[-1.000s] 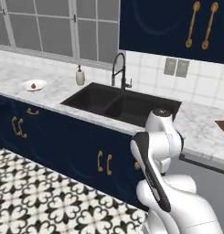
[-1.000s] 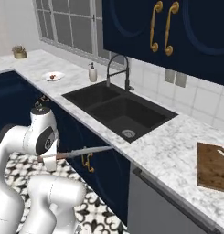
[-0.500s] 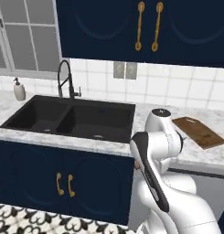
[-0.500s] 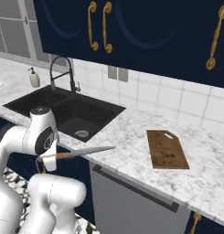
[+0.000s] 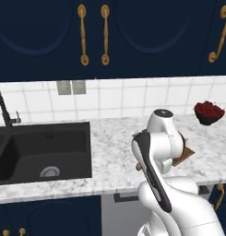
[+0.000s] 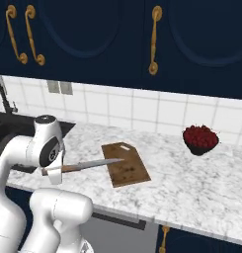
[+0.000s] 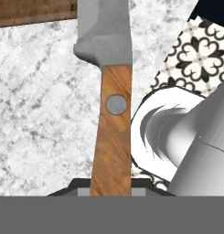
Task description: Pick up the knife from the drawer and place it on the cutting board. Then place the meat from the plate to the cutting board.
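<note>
With the gripper point(image 6: 52, 171) clamped on the knife point(image 6: 88, 165), step 1 needs lowering it onto the cutting board point(image 6: 126, 164) at 3 o'clock.

White arm folded tight above its base, elbow raised, forearm turned down — wrist level with the counter edge. The gripper point(image 6: 47, 172), tucked under the wrist, is closed on the wooden handle of the knife point(image 6: 88, 165), which juts out level — blade tip over the cutting board point(image 6: 125, 164).
</note>
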Tool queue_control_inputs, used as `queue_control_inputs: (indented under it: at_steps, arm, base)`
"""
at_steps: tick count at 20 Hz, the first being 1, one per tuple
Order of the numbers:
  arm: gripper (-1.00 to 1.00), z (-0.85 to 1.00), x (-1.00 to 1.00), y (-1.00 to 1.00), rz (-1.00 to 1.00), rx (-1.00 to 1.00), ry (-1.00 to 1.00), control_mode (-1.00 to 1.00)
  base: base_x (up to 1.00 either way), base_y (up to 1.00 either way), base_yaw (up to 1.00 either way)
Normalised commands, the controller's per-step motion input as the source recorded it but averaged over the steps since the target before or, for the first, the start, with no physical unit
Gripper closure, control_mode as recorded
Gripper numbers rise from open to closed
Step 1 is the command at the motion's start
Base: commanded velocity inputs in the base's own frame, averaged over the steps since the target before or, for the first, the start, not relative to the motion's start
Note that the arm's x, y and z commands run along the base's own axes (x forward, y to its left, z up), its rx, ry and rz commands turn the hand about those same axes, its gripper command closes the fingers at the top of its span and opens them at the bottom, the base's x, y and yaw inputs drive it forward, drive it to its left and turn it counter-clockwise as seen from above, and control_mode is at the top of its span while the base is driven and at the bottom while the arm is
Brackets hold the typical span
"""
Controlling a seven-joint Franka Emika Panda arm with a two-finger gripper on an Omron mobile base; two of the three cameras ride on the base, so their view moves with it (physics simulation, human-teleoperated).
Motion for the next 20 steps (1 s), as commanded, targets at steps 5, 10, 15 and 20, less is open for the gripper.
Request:
queue_control_inputs:
  at_steps: [5, 10, 15, 20]
  arm:
    - [1.00, -0.04, 0.14, -0.12, -0.18, 0.00, 0.00, -1.00]
    - [1.00, -0.06, 0.69, -0.08, -0.14, 0.00, 0.03, -1.00]
    - [1.00, -0.12, 0.79, 0.00, 0.00, 0.00, 0.04, -1.00]
    - [1.00, -0.14, 0.59, -0.14, 0.03, 0.00, 0.07, -1.00]
  base:
    - [0.16, -0.27, -0.30]
    - [0.00, 0.00, 0.00]
    - [0.00, 0.00, 0.00]
    - [0.00, 0.00, 0.00]
